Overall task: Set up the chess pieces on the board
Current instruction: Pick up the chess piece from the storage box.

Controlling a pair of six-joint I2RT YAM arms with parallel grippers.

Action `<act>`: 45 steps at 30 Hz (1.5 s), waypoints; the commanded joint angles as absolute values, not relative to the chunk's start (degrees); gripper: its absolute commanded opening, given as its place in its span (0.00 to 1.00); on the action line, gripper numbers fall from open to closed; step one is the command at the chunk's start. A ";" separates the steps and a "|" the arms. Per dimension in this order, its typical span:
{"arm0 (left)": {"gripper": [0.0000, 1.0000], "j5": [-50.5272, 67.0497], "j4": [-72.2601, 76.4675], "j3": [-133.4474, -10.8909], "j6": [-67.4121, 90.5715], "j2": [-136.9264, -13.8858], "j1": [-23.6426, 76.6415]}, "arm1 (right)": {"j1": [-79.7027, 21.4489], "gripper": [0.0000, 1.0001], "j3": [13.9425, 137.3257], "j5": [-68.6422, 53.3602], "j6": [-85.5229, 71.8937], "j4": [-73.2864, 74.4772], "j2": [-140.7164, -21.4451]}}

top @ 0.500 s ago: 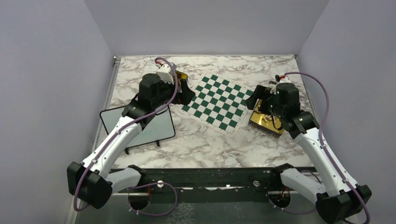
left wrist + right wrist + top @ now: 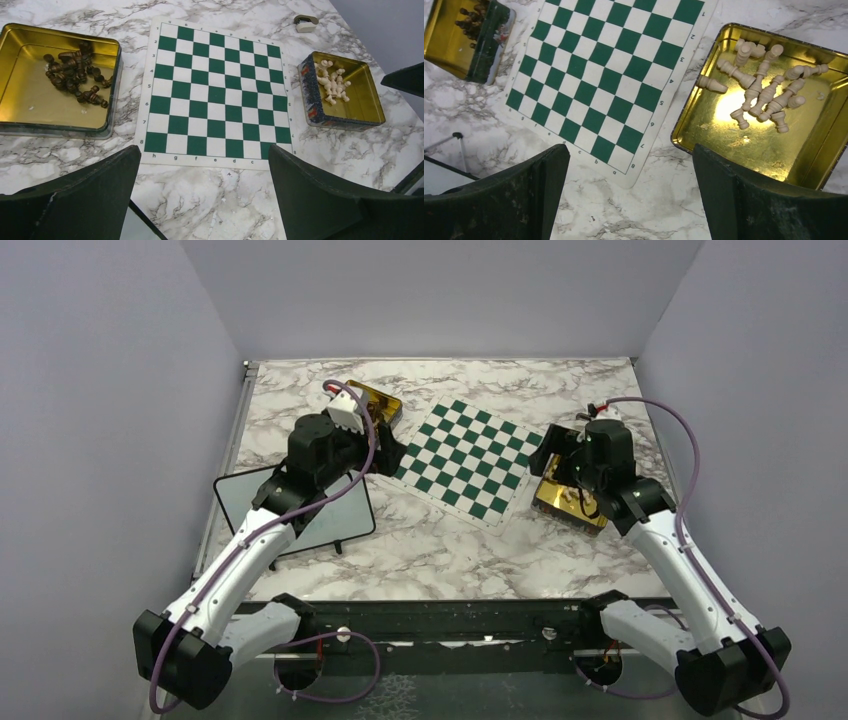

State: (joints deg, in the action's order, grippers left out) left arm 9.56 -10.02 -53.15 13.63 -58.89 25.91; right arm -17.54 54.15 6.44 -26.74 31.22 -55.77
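The green and white board [image 2: 465,460] lies empty in the middle of the table; it also shows in the left wrist view [image 2: 217,95] and the right wrist view [image 2: 609,75]. Dark pieces [image 2: 75,75] lie heaped in a gold tin [image 2: 30,105] left of the board. Pale pieces [image 2: 764,85] lie heaped in a second gold tin [image 2: 749,145] to its right. My left gripper [image 2: 392,452] is open and empty above the board's left edge [image 2: 205,155]. My right gripper [image 2: 550,445] is open and empty above the board's right corner [image 2: 631,152].
A black-framed whiteboard [image 2: 300,510] stands at the near left under my left arm. A small white and dark object [image 2: 305,22] lies beyond the pale pieces' tin. The marble table ends at walls on the left, back and right.
My left arm has drawn back a little towards the near left, uncovering more of the left tin. My right gripper has shifted only slightly.
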 commanded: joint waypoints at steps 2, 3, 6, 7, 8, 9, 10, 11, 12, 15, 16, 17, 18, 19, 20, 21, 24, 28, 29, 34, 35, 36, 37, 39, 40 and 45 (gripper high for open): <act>0.99 5.53 -7.66 -51.68 11.81 -56.96 26.10 | -17.41 0.94 54.02 13.10 -22.42 29.76 -59.51; 0.99 5.64 -7.04 -51.11 12.12 -56.82 26.10 | -17.40 0.93 54.55 15.33 -22.18 30.61 -60.94; 0.99 7.96 -7.28 -51.40 12.99 -57.40 26.10 | -17.12 0.85 55.88 20.36 -20.95 31.48 -65.24; 0.99 8.53 -7.07 -51.39 13.27 -57.48 26.10 | -16.85 0.82 56.30 20.79 -20.58 31.29 -66.57; 0.99 8.76 -6.93 -51.26 13.43 -57.45 26.10 | -16.60 0.77 56.76 21.11 -20.35 31.10 -67.86; 0.99 8.86 -7.01 -51.17 13.51 -57.40 26.10 | -16.20 0.72 57.12 21.25 -20.31 30.66 -68.86; 0.99 8.77 -6.98 -51.03 13.58 -57.21 26.10 | -15.74 0.66 57.41 21.35 -20.30 29.99 -69.85; 0.99 8.68 -7.01 -50.93 13.62 -57.07 26.10 | -15.40 0.61 57.60 21.73 -20.30 29.26 -70.70; 0.99 8.61 -7.00 -50.77 13.62 -56.91 26.10 | -15.14 0.56 57.72 22.40 -20.18 28.39 -71.42; 0.99 8.22 -6.88 -50.39 13.62 -56.67 26.19 | -13.90 0.44 58.94 23.03 -19.48 26.19 -73.95; 0.99 7.96 -7.06 -50.32 13.62 -56.69 26.23 | -13.43 0.42 59.59 23.38 -19.51 25.89 -74.99; 0.99 7.84 -7.01 -50.28 13.69 -56.73 26.32 | -13.10 0.40 60.19 23.97 -19.60 25.64 -76.31; 0.99 7.82 -7.03 -50.32 13.71 -56.72 26.36 | -12.76 0.38 60.61 24.45 -19.93 25.23 -77.25; 0.99 7.87 -7.03 -50.36 13.79 -56.71 26.49 | -11.96 0.36 61.05 24.78 -20.28 24.97 -78.17; 0.99 7.90 -6.94 -50.36 13.87 -56.69 26.54 | -11.45 0.35 61.47 25.01 -20.71 24.70 -78.95; 0.99 7.98 -6.91 -50.30 13.93 -56.60 26.62 | -10.80 0.35 61.55 24.75 -20.81 23.99 -79.52; 0.99 8.14 -6.93 -50.02 14.04 -56.37 26.72 | -8.78 0.35 61.11 22.40 -20.95 21.30 -81.84; 0.99 7.90 -7.05 -49.79 13.74 -55.95 26.72 | -6.41 0.35 60.47 19.90 -20.91 18.30 -85.28; 0.99 7.63 -7.11 -49.71 13.59 -55.72 26.73 | -5.82 0.35 60.28 18.82 -20.92 17.39 -85.78; 0.99 7.09 -7.12 -49.51 13.54 -55.17 26.78 | -4.69 0.38 59.40 17.16 -20.49 14.54 -87.86; 0.99 7.30 -7.12 -49.55 13.56 -55.17 26.78 | -4.54 0.38 59.21 17.15 -20.48 14.32 -88.11; 0.99 7.35 -7.12 -49.52 13.54 -55.14 26.80 | -4.47 0.38 59.03 17.10 -20.48 14.08 -88.27; 0.99 7.37 -7.19 -49.49 13.51 -54.98 26.81 | -4.36 0.38 58.64 16.98 -20.48 13.78 -88.37; 0.99 7.10 -7.24 -49.57 13.34 -54.64 26.81 | -4.31 0.38 58.39 17.16 -20.46 13.46 -88.80; 0.99 6.95 -7.29 -49.57 13.24 -54.40 26.76 | -4.24 0.38 58.40 17.36 -20.43 13.43 -89.26; 0.99 5.88 -7.43 -49.31 13.01 -53.35 26.81 | -4.08 0.41 58.68 17.38 -19.86 13.96 -91.77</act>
State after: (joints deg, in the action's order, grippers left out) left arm 7.49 -8.67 -49.98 13.63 -55.35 26.39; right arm -4.49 59.05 17.98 -20.40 15.46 -89.76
